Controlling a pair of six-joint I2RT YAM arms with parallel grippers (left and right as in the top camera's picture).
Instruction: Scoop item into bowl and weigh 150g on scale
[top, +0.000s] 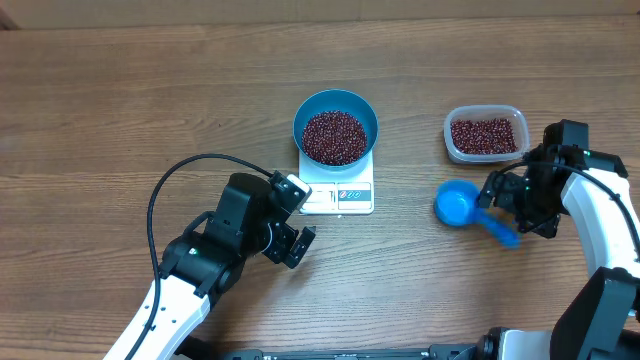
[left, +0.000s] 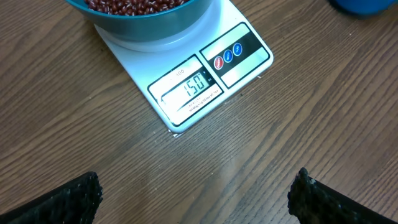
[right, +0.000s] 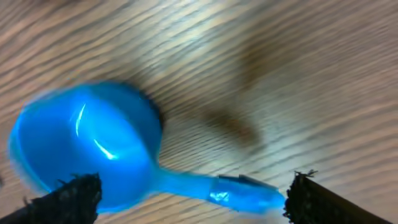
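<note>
The bright-blue bowl stands on the white scale and holds a heap of dark red-brown beans. In the left wrist view the scale's display reads 150, with the bowl's wall above it. My left gripper hangs open just left of the scale's front, nothing between its fingers. A small blue scoop is falling onto the table to the right. My right gripper is open over its handle, the fingers standing wide on either side.
A clear plastic tub with more beans stands at the back right, just beyond the scoop and my right arm. A black cable loops over the table left of my left arm.
</note>
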